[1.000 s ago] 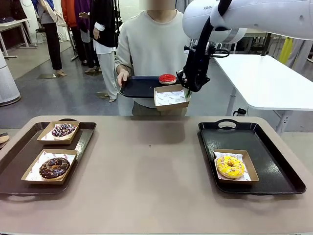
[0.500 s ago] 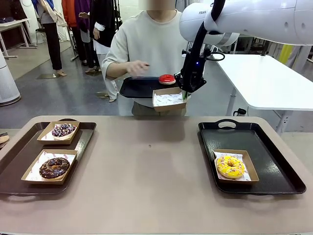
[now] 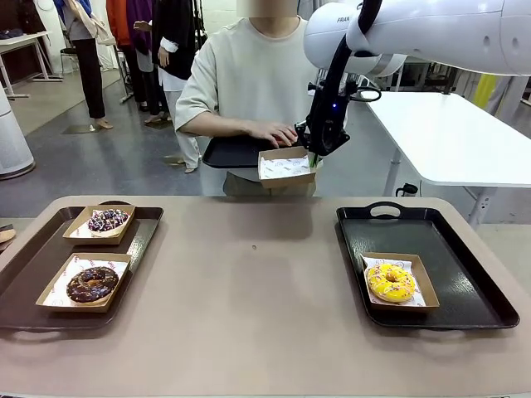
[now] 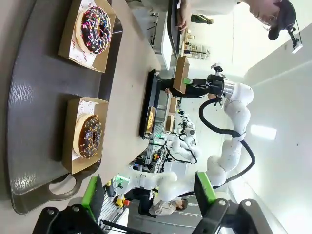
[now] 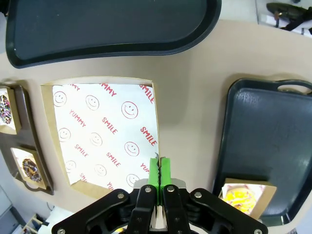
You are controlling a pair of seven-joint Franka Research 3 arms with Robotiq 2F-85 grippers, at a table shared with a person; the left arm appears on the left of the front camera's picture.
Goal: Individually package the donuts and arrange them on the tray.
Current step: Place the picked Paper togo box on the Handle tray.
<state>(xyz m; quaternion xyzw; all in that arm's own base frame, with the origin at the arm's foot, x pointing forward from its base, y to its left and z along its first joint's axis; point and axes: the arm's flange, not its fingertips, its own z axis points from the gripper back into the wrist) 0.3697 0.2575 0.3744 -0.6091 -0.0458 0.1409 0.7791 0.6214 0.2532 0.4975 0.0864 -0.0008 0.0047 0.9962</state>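
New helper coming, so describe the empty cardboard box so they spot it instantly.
Look above the far table edge, where the white right arm's black gripper is shut on the rim of a shallow brown cardboard box. Unlike the boxes lying on the trays, this box holds no donut, just white paper with red print.

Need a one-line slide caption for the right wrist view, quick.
Right claw pinching the edge of an empty paper-lined cardboard box, held above the table beside the person's dark tray.

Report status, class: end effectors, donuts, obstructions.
Right end effector shut on empty box, raised. Left end effector open, idle. Person's hand covers red donut on held tray. No obstruction.
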